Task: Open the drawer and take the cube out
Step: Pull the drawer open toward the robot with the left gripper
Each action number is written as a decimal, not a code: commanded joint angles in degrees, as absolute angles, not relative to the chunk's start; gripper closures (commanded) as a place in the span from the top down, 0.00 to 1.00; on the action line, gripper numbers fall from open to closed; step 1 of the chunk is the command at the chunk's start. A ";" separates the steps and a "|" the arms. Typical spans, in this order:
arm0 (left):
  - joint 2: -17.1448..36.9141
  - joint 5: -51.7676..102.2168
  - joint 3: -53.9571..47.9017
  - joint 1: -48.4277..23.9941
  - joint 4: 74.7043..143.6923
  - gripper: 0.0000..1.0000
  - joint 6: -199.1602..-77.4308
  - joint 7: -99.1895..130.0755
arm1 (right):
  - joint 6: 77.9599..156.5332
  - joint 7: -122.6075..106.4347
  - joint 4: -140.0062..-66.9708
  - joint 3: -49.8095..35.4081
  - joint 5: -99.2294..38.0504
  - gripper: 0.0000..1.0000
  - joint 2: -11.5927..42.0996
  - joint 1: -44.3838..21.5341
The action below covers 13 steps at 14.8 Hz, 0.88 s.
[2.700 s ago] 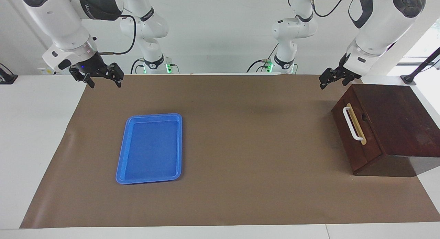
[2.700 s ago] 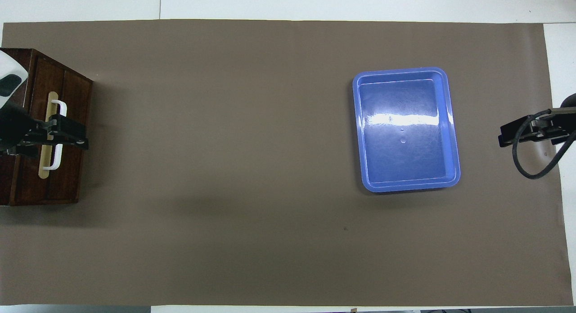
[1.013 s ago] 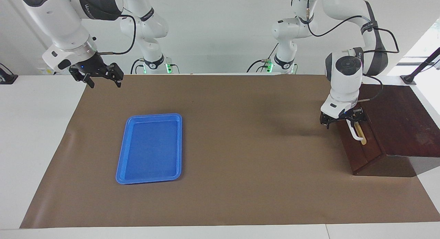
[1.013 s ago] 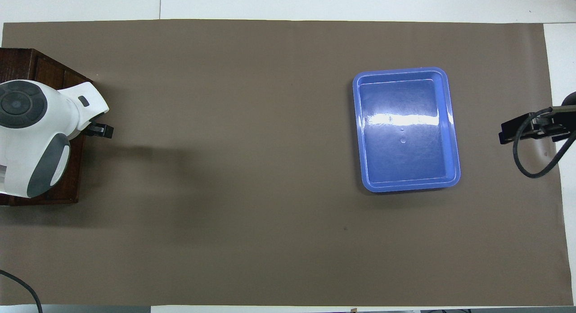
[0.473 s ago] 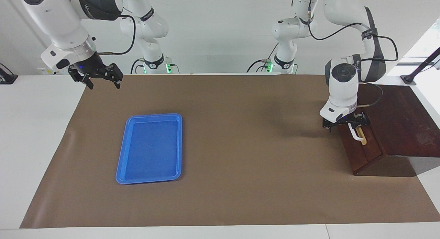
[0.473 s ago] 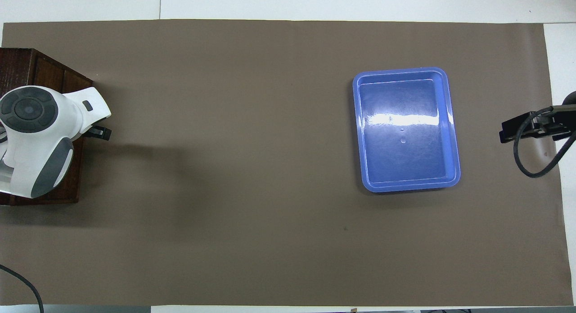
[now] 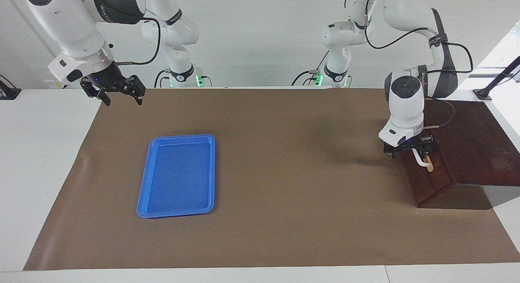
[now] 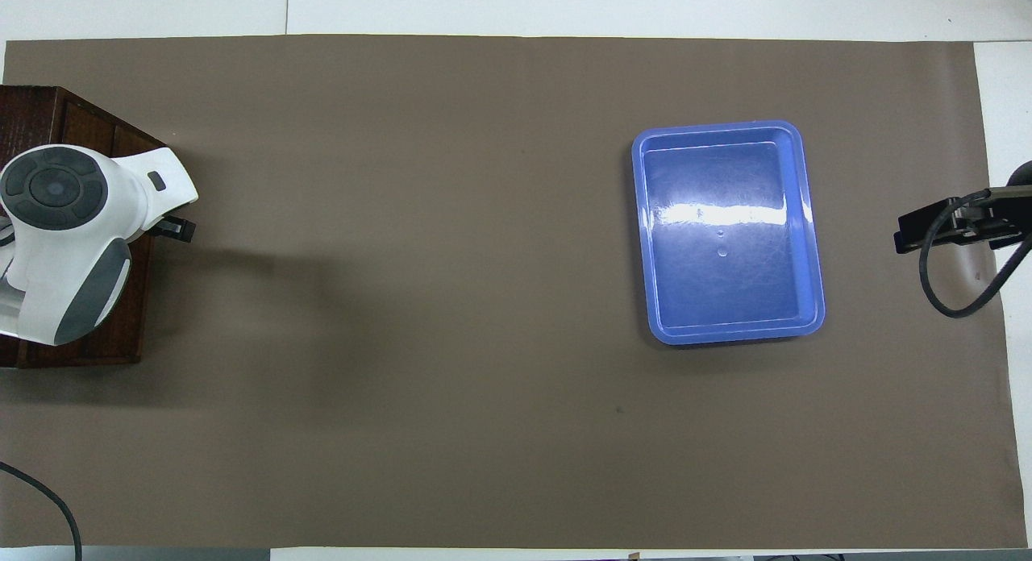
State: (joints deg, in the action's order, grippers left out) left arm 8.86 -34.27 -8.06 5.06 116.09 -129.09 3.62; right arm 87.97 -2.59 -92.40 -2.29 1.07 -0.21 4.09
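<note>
Left tool (image 7: 411, 149) lower; blue tray (image 7: 177, 175) apart.

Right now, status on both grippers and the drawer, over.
Left gripper down at the white bar handle of the dark reddish-brown wooden drawer. Drawer shut, no cube seen. Right gripper waits, open, clear of the blue plastic tray.

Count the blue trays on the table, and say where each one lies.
1. The blue tray lies flat on the brown mat toward the right arm's end of the table. The closed drawer could hide other things.
</note>
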 commanded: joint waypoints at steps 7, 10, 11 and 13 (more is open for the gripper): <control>9.84 -29.65 -8.35 -3.06 115.85 1.00 -127.55 14.30 | 93.87 -3.61 -93.17 -2.29 1.23 1.00 -0.88 4.66; 9.93 -23.56 -8.26 -8.34 113.82 1.00 -124.28 18.89 | 94.74 -4.04 -92.55 -0.89 1.58 1.00 -1.14 4.83; 9.93 -23.38 -8.35 -9.48 113.91 1.00 -124.10 20.20 | 97.27 -3.87 -93.85 -0.88 1.67 1.00 -1.58 4.66; 9.84 -23.38 -8.26 -9.93 114.08 1.00 -123.32 20.39 | 98.09 -4.04 -95.28 -1.14 1.67 1.00 -2.37 3.96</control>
State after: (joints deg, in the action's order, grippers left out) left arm 9.58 -25.31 -8.62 -8.72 114.69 -124.84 19.89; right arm 96.44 -2.67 -92.63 -0.69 1.07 -0.45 4.12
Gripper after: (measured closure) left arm 0.000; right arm 0.000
